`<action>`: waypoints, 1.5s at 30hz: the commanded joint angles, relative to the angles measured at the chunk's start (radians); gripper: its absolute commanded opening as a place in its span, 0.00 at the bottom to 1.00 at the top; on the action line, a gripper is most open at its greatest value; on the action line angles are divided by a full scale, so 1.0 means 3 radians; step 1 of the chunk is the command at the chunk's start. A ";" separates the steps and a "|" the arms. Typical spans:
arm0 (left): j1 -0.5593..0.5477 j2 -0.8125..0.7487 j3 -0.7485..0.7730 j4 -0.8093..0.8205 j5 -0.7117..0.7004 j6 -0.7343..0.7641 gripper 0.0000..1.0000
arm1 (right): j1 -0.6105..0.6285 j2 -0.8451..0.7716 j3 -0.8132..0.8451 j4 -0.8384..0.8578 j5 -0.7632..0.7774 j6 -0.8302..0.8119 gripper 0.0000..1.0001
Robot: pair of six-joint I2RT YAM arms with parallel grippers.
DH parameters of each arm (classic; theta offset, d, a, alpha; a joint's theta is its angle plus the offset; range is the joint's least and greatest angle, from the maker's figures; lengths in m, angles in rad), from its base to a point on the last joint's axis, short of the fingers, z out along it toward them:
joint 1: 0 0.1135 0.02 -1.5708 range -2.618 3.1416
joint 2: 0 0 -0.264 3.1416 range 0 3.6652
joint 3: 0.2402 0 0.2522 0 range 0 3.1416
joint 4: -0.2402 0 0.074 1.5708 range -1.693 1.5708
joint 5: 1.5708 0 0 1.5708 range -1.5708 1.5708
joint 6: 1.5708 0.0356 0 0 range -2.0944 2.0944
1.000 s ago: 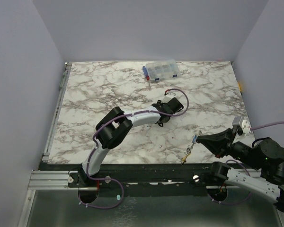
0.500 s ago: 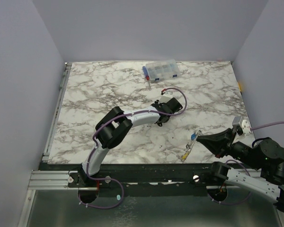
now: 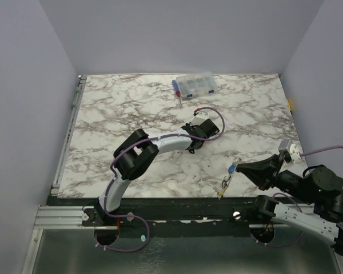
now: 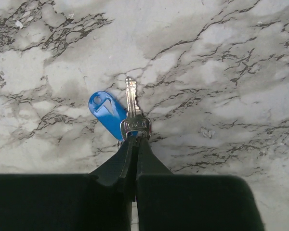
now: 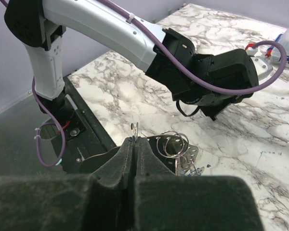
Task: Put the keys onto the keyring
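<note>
Left tool (image 4: pixel 136 139) now closed, clamped on key (image 4: pixel 133 115) head; right tool (image 5: pixel 134 140) pinching keyring (image 5: pixel 172 143)

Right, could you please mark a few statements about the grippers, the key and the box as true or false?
1. The left gripper is shut on the head of a silver key. True.
2. The tag beside that key is yellow. False: it is a blue tag.
3. The right gripper hangs wide open with nothing in it. False: it is shut, pinching a thin wire of the keyring.
4. The clear compartment box sits near the far edge of the table, apart from both grippers. True.
5. The silver key points away from the left gripper's fingers. True.
</note>
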 commanded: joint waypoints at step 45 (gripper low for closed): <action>0.0402 -0.0102 -0.0075 -0.0146 0.1205 0.0242 0.45 | 0.0024 0.0041 -0.0185 0.0303 0.0416 0.0064 0.01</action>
